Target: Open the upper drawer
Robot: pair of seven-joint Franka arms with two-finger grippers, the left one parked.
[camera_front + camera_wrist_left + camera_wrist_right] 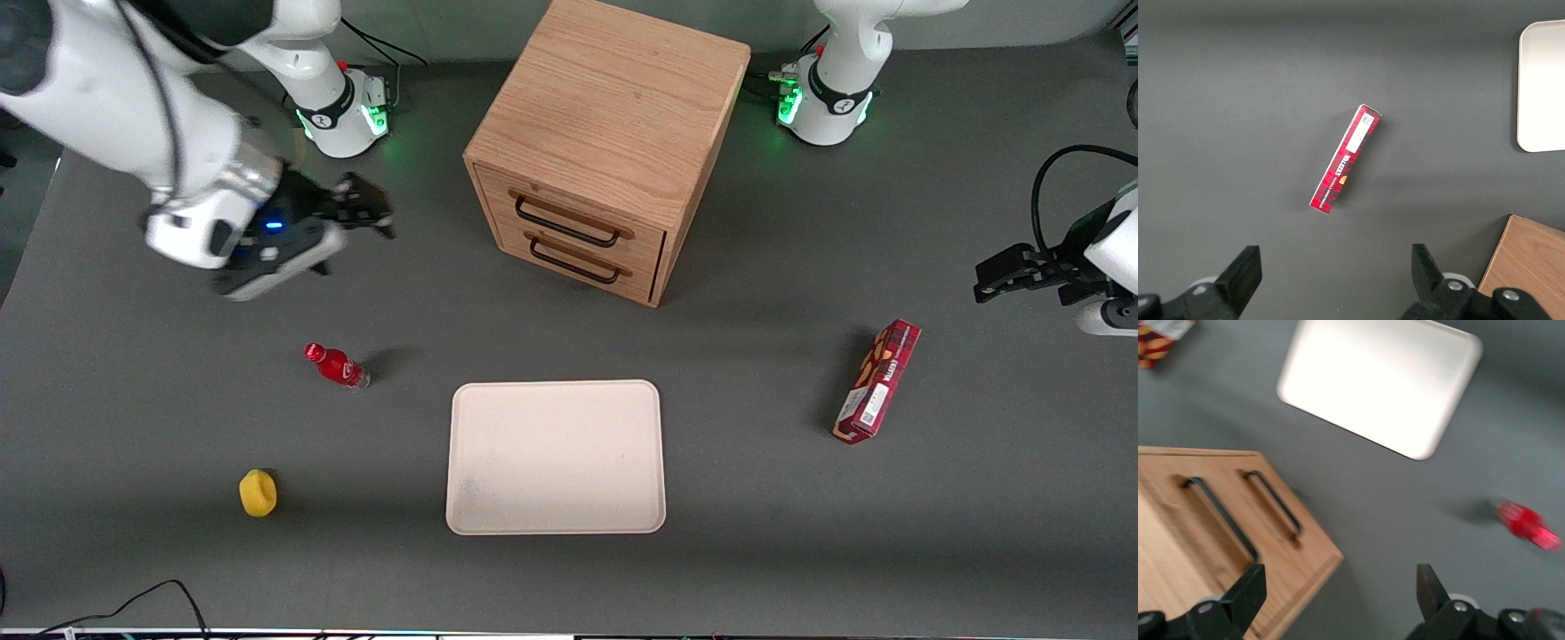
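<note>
claw (378, 213) spread above grey table (756, 498), beside cabinet (613, 133).

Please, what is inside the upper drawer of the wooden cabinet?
Its contents cannot be seen: the upper drawer is shut, showing only its oak front and black handle. The open pincer hovers beside the cabinet, apart from it.
</note>
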